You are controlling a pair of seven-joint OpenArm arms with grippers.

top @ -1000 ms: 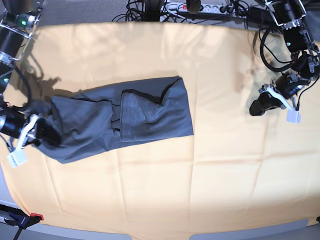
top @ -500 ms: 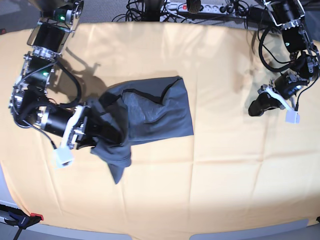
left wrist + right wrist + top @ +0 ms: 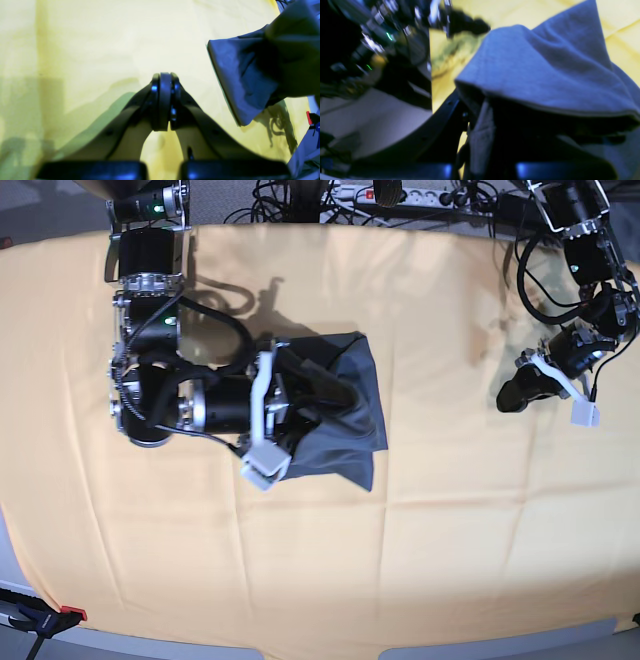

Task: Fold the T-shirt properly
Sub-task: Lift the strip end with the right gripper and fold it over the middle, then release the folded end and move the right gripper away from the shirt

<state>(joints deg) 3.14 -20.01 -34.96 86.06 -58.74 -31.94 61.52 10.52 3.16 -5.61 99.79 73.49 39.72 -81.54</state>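
The right gripper (image 3: 335,398) is clamped on a fold of the T-shirt (image 3: 350,420), whose bunched grey cloth drapes over and beneath its fingers. The left gripper (image 3: 163,100) is pressed closed on nothing, well apart from the shirt, above the orange cloth (image 3: 450,510)

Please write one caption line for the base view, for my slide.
Right gripper carries the dark grey T-shirt across the orange cloth; left gripper waits shut.

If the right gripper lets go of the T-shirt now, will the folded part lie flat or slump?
Probably slump. The T-shirt looks limp: in the right wrist view it drapes in a soft hood over the right gripper. It likely won't slide far, since it lies bunched on the orange cloth cover. The left gripper, shut and apart, can't steady it.
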